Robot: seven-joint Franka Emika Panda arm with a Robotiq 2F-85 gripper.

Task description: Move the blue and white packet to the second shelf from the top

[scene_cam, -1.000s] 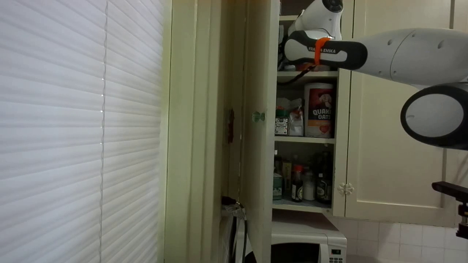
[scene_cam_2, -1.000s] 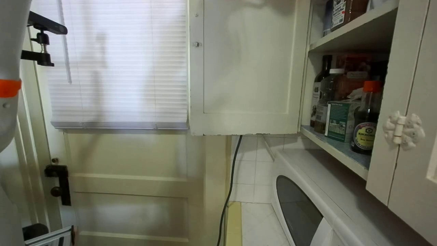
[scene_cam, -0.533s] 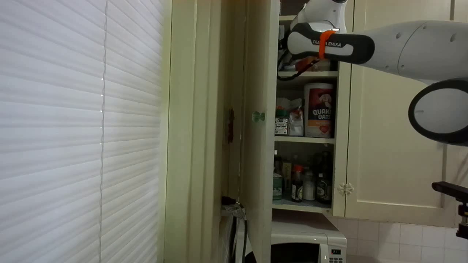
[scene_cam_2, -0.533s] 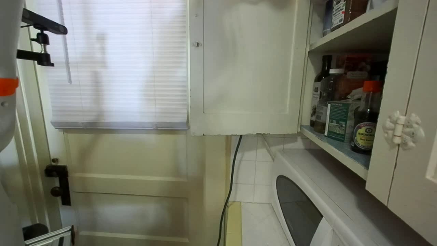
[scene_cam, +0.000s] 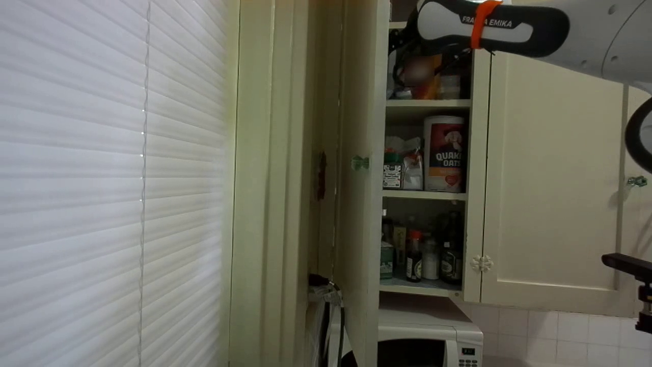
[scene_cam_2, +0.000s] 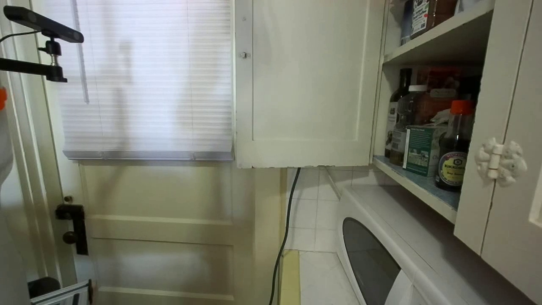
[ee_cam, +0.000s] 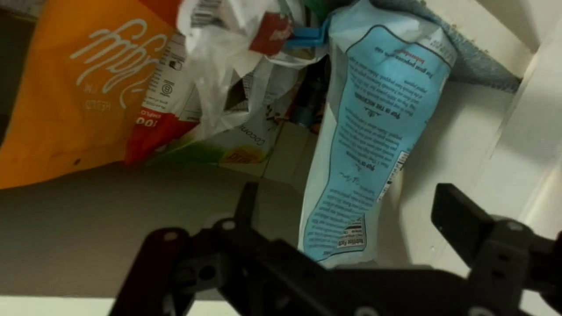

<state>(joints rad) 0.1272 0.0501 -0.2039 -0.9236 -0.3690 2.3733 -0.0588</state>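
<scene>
In the wrist view the blue and white packet (ee_cam: pixel 377 109) stands beside the cupboard's side wall. Its printing reads upside down. Its far end is by a board with a blue-grey top (ee_cam: pixel 480 59). My gripper (ee_cam: pixel 347 193) is open; the packet shows between the spread fingers, touching neither. Part of it is hidden behind the gripper body. In an exterior view the second shelf board from the top (scene_cam: pixel 430 103) carries an orange packet (scene_cam: pixel 433 76), which the wrist view also shows (ee_cam: pixel 88 96). There the arm and door hide the gripper and most of the packet.
Crinkled clear bags (ee_cam: pixel 237 66) with a blue clip (ee_cam: pixel 307 37) lie between the packets. The open cupboard door (scene_cam: pixel 361 204) stands beside the shelves. Lower boards hold an oats canister (scene_cam: pixel 444 153) and bottles (scene_cam: pixel 415 260). A microwave (scene_cam: pixel 428 326) stands below.
The arm has moved up and to the right in one exterior view and toward the left edge in another. More of the orange packet now shows.
</scene>
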